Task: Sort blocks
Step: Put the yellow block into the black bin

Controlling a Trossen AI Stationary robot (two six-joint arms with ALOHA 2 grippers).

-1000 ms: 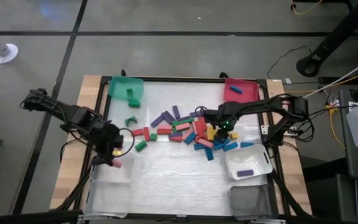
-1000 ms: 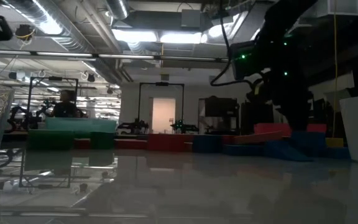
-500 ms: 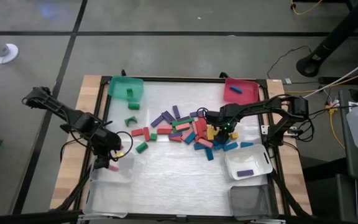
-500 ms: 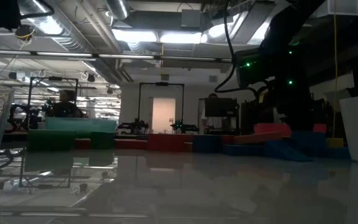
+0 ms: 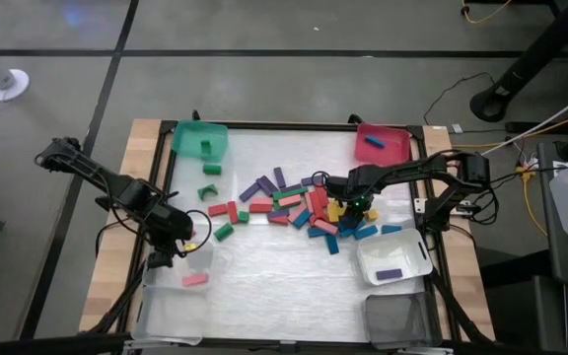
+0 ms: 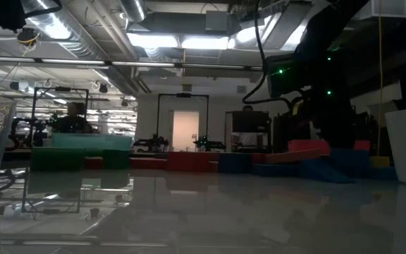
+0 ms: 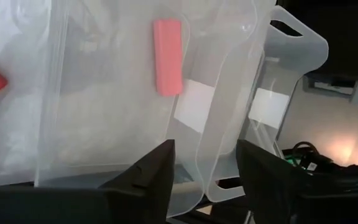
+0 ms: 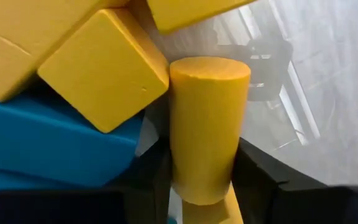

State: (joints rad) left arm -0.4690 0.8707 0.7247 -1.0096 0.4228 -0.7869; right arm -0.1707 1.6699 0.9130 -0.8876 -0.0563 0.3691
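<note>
Overhead, one pink block is seen lying in the clear bin, beneath the released left gripper. One yellow cylinder is clasped by the right gripper amid the central pile.

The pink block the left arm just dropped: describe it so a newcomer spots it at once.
Start at the clear bin on the table's near-left corner, just below the open left gripper. The pink block lies flat inside it, alone, the only block in that bin and apart from the central pile.

Pink block lies in clear bin below left tool
</note>
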